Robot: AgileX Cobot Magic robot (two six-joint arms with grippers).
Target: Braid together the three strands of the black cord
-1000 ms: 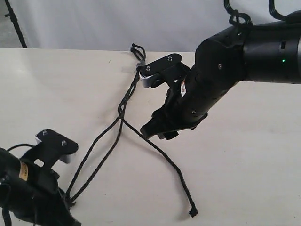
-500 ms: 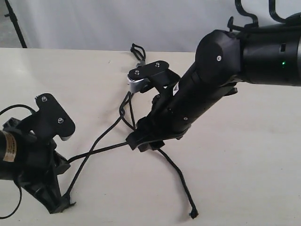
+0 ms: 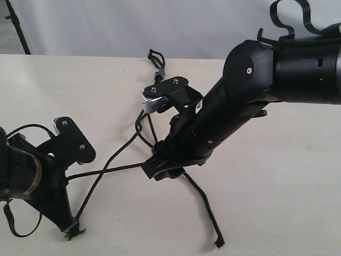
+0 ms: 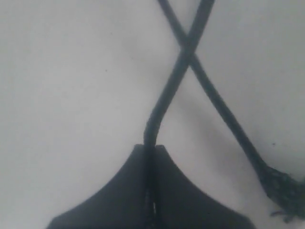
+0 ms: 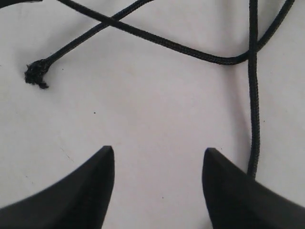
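Observation:
The black cord's grey band (image 3: 158,71) and short loops (image 3: 155,55) lie at the far middle of the table. Its three strands run toward me. My left gripper (image 3: 67,230) (image 4: 154,145) is shut on one strand (image 4: 176,81) near its end. A second strand (image 4: 224,114) crosses the held one, and its frayed tip (image 4: 283,188) lies beside the fingers. The third strand (image 3: 200,194) lies loose, ending in a tip (image 3: 218,242) at the front right. My right gripper (image 3: 157,172) (image 5: 158,150) is open just above the table where the strands cross, nothing between its fingers. A strand (image 5: 252,119) passes beside one finger.
The pale table (image 3: 287,192) ends at a white backdrop (image 3: 106,26). A black stand leg (image 3: 18,29) leans at the far left corner. The right arm's cable loops (image 3: 290,13) hang above its forearm. The right arm covers the braided part of the cord.
My left gripper moved toward the far side, drawing one strand taut across the table. My right arm came toward me and left over the strand crossing, still open.

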